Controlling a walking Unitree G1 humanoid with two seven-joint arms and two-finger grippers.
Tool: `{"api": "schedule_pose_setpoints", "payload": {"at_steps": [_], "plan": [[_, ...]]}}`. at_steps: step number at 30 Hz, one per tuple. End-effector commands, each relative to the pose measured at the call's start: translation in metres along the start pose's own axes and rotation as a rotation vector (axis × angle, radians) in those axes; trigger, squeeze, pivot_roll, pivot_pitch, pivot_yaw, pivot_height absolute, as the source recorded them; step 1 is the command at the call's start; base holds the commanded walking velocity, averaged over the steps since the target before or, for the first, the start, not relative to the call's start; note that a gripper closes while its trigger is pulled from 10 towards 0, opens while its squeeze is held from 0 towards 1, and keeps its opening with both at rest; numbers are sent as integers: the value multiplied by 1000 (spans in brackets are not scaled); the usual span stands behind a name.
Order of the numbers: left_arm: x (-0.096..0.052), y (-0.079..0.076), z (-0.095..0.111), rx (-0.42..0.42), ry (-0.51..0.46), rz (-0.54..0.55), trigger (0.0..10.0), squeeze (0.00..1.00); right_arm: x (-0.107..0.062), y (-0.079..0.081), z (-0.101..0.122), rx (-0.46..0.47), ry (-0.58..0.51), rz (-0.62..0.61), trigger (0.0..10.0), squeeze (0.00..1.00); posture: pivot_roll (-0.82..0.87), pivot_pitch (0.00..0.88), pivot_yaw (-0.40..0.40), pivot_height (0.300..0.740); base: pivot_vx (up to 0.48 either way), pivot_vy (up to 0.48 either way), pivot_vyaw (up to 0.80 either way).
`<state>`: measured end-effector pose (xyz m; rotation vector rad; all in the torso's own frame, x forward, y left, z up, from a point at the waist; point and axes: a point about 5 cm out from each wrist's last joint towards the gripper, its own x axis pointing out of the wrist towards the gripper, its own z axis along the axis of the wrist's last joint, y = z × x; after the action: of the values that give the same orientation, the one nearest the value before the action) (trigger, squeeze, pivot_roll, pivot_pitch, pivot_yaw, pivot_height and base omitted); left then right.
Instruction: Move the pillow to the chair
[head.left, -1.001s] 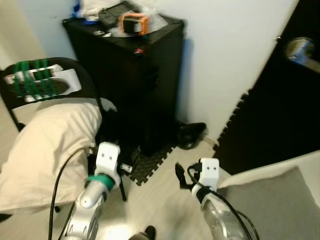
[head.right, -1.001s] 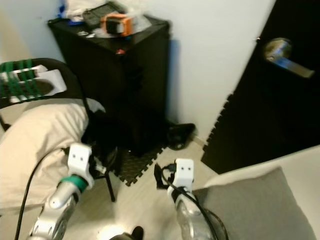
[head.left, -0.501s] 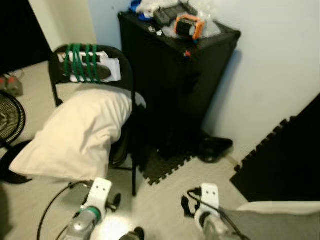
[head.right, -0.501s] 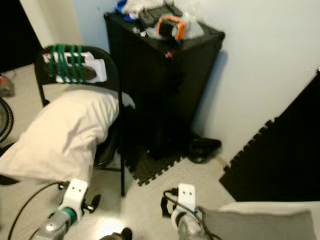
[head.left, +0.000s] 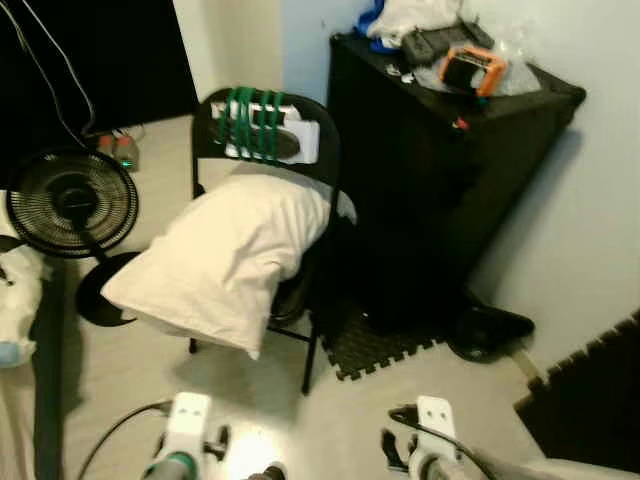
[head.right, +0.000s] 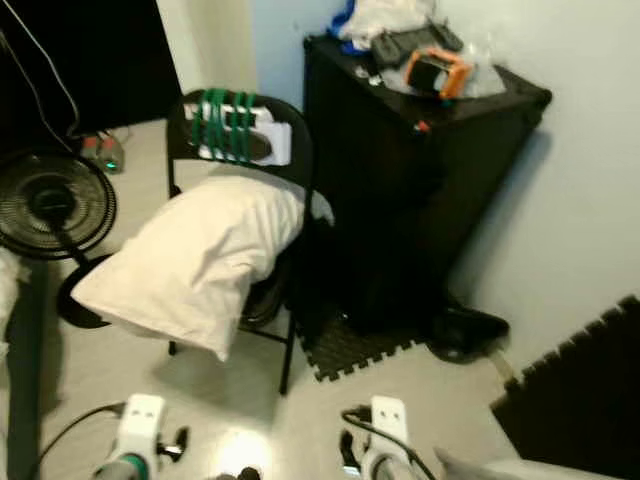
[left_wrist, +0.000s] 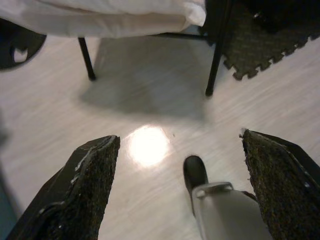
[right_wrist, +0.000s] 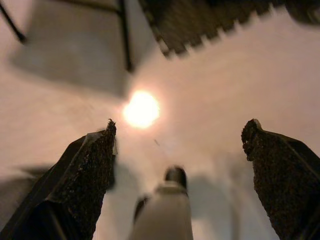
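Note:
A cream pillow (head.left: 225, 258) lies across the seat of a black folding chair (head.left: 310, 170) and hangs over its front edge. Green straps (head.left: 250, 122) wrap the chair's backrest. My left gripper (left_wrist: 175, 187) is low at the bottom of the head views, open over bare floor, with the pillow's underside (left_wrist: 105, 17) and the chair legs (left_wrist: 216, 55) ahead of it. My right gripper (right_wrist: 182, 177) is also low and open, pointing down at the floor.
A black cabinet (head.left: 440, 190) with clutter on top stands right of the chair. A black fan (head.left: 70, 205) stands on the left. Black foam mats (head.left: 385, 345) and a dark shoe (head.left: 490, 332) lie by the wall. Pale floor (head.left: 250, 400) lies before the chair.
The camera has swung left and back, so chair, pillow and cabinet shifted right and a fan came into view. Both arms have dropped lower in the picture. The pillow stays on the chair.

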<state>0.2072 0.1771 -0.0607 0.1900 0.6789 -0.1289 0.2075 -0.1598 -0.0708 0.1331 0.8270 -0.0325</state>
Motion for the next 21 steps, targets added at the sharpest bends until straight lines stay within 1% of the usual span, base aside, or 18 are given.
{"api": "schedule_pose_setpoints", "payload": {"at_steps": [1,3,4,5,7,8,9,10,11,12,13,14,15,18,19,20,21], "plan": [[-2,-1,-7,-10,23,0,10000,0,-3,6,-15,-34,42,38,10000,0,31,0,61,740,0,0,800],[-2,-1,-7,-25,26,2,10000,0,-3,6,-14,-22,37,36,10000,0,24,0,71,740,0,0,800],[-1,-2,-8,-36,48,17,10000,0,-3,2,-14,5,36,9,10000,0,30,0,65,740,0,0,800],[0,-4,-8,-26,52,7,10000,0,-3,-1,-15,15,39,-2,10000,0,43,0,44,740,0,0,800],[0,-5,-8,-17,54,-1,10000,0,-3,-2,-16,18,42,-7,10000,0,43,0,44,740,0,0,800],[1,-4,-5,-19,38,0,10000,0,-3,-1,-16,22,45,-1,10000,0,46,4,39,740,0,0,800],[1,-3,-4,-29,25,9,10000,0,-3,1,-17,19,49,9,10000,0,43,1,49,740,0,0,800],[1,-1,-3,-59,12,22,10000,0,-3,3,-18,-13,53,26,10000,0,40,0,53,740,0,0,800],[1,-1,-3,-59,12,22,10000,0,-3,3,-18,-13,53,26,10000,0,40,0,53,740,0,0,800],[0,1,-5,-81,9,33,10000,0,-3,6,-17,-17,47,38,10000,0,33,0,63,740,0,0,800],[-2,0,-10,-83,30,41,10000,0,-3,4,-16,-18,45,30,10000,0,39,14,55,740,0,0,800],[-2,0,-10,-83,30,41,10000,0,-3,4,-16,-18,45,30,10000,0,39,14,55,740,0,0,800],[-4,-3,-14,-59,43,19,10000,0,-3,2,-16,-10,45,20,10000,0,54,15,31,740,0,0,800],[-4,-5,-14,-44,38,-2,10000,0,-3,1,-16,-9,46,19,10000,0,54,15,31,740,0,0,800],[-4,-5,-13,-27,28,-6,10000,0,-3,3,-16,-16,50,32,10000,0,55,24,31,740,0,0,800],[-5,-4,-15,-40,30,0,10000,0,-3,6,-17,-44,53,51,10000,0,55,23,47,740,0,0,800],[-5,-4,-15,-40,30,0,10000,0,-3,6,-17,-44,53,51,10000,0,55,23,47,740,0,0,800]]}}
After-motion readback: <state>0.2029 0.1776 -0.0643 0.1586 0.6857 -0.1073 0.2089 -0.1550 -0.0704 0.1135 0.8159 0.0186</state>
